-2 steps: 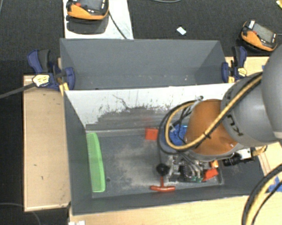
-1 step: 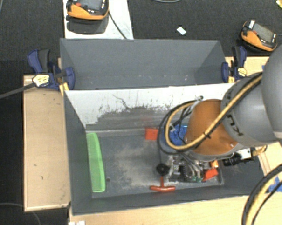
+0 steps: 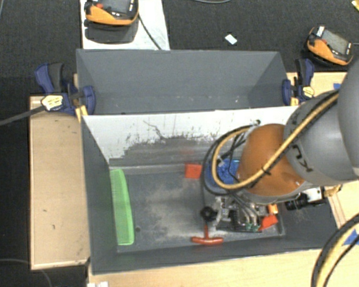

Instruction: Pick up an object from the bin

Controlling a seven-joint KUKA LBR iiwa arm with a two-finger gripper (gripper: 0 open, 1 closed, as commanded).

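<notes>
Red stick (image 3: pixel 206 240) — just beside pincer (image 3: pixel 220 220)

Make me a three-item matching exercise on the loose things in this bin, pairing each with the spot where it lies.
Things:
1. green comb-like strip
2. small orange block
3. thin red piece

Places in the bin:
A. on the floor by the front wall
B. lengthwise along the left wall
C. at the foot of the back wall, near the middle

Pairs: 1-B, 2-C, 3-A
</notes>
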